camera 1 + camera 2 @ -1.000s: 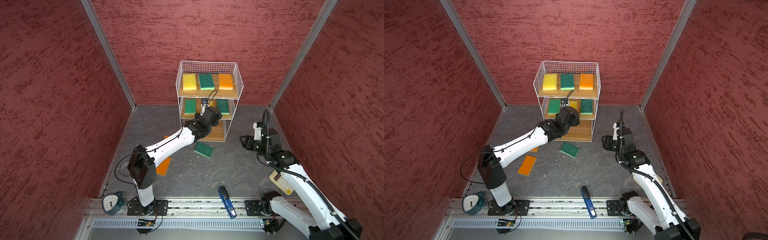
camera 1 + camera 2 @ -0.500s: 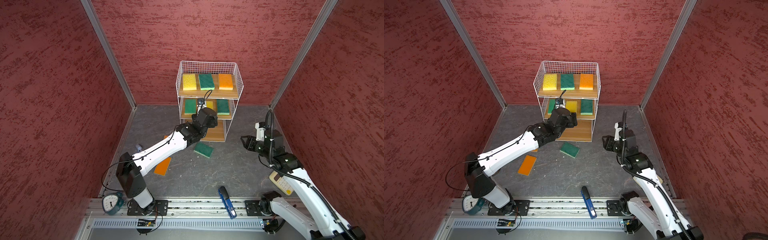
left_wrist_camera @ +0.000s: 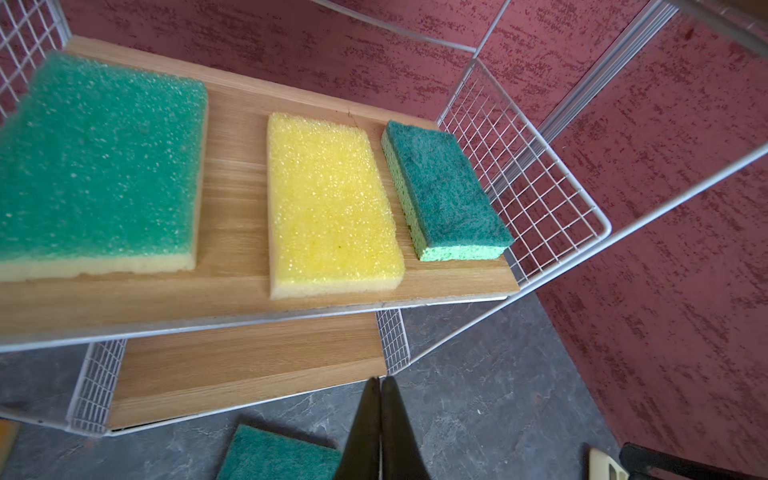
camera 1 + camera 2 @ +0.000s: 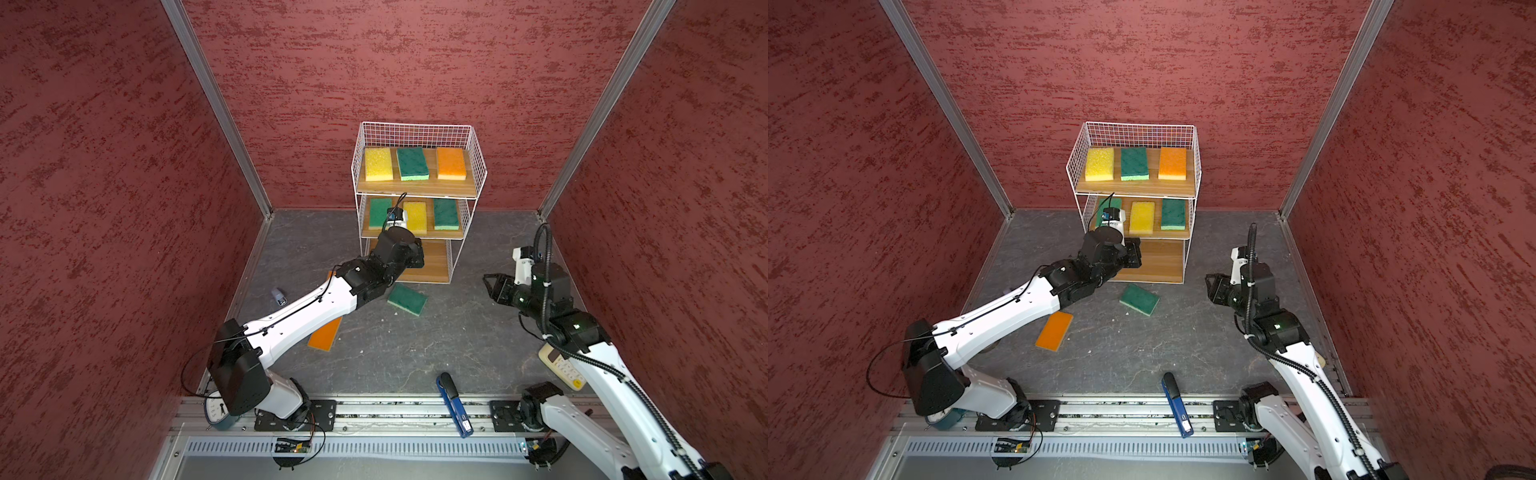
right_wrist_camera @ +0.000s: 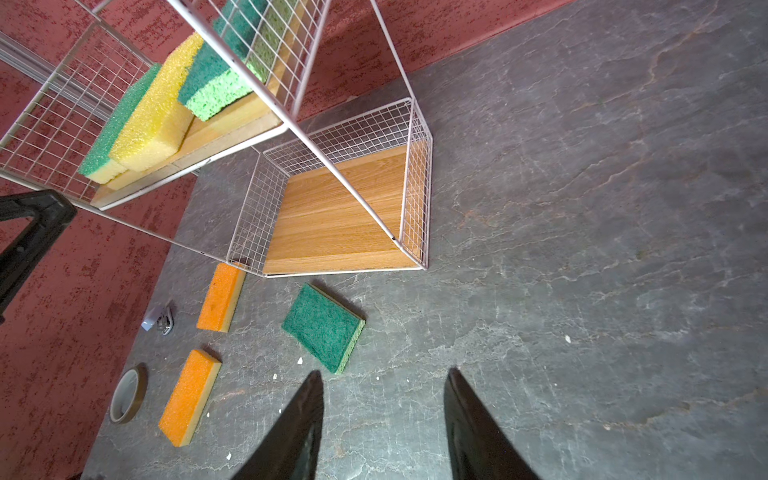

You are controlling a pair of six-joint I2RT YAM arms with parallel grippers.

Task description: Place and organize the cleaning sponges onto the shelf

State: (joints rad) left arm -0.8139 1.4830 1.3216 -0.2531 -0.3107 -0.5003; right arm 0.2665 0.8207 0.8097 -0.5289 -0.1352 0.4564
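Note:
The shelf [image 4: 415, 135] stands at the back wall. Its top tier carries a yellow sponge [image 4: 378, 164], a green one [image 4: 412, 163] and an orange one [image 4: 451, 163]. The middle tier holds green [image 3: 95, 166], yellow [image 3: 328, 203] and green [image 3: 444, 191] sponges. The bottom board [image 5: 332, 216] is bare. On the floor lie a green sponge [image 4: 407, 299] and two orange sponges [image 5: 220, 297] [image 5: 189, 397]. My left gripper [image 3: 380, 380] is shut and empty, just in front of the shelf's lower tiers. My right gripper [image 5: 384, 374] hangs open over the floor, right of the shelf.
A blue stapler [image 4: 453, 403] lies at the front rail. A remote [image 4: 561, 368] sits under my right arm, a clock [image 4: 214, 411] by the left base, and a tape roll [image 5: 126, 392] and a small adapter [image 4: 279, 296] lie near the left wall.
My left gripper has drawn back and down from the middle tier, and its jaws have gone from open to shut. The yellow sponge there now shows uncovered. My right arm has barely moved.

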